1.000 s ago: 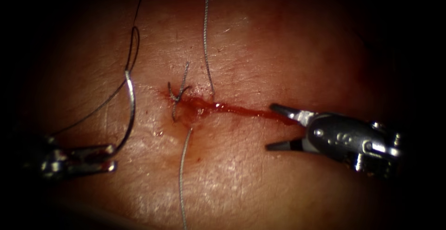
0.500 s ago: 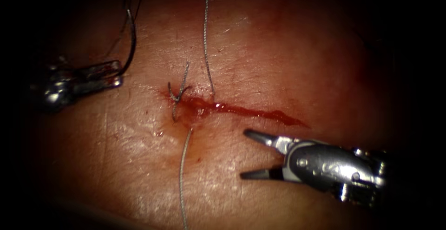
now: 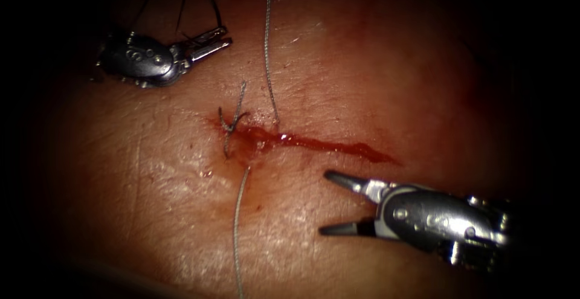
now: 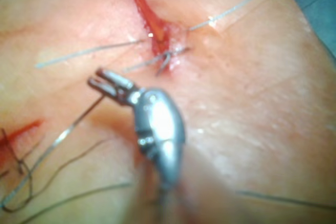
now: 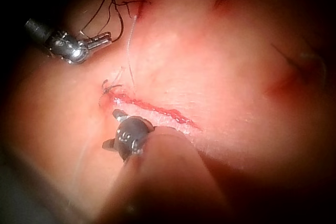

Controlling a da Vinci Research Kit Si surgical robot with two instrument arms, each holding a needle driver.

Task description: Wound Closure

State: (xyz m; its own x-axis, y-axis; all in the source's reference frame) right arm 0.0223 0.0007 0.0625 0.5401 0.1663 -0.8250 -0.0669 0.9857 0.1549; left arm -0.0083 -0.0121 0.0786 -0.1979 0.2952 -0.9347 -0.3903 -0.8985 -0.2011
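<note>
The cut (image 3: 326, 145) runs across the tissue (image 3: 362, 63), wet with red fluid, with a tied stitch (image 3: 232, 124) at its left end. A light thread (image 3: 267, 57) enters at the cut, and its other part (image 3: 237, 232) trails toward the near edge. My left tool (image 3: 211, 40) is up and left of the cut, shut on the dark curved needle (image 3: 212, 3) near one end. The needle is out of the tissue. In the left wrist view those jaws (image 4: 100, 78) hold the needle (image 4: 63, 135). My right tool (image 3: 326, 202) hovers open just below the cut, holding nothing, as the right wrist view (image 5: 107, 128) confirms.
Dark thread loops (image 5: 118, 3) lie beyond the left tool. Older stitched spots (image 5: 291, 72) mark the tissue farther off. A small red patch with dark thread (image 4: 16, 145) lies beside the needle.
The left tool carried the needle from the lower left up to the upper left. The right tool dropped from the cut's right end to below it, its jaws staying open.
</note>
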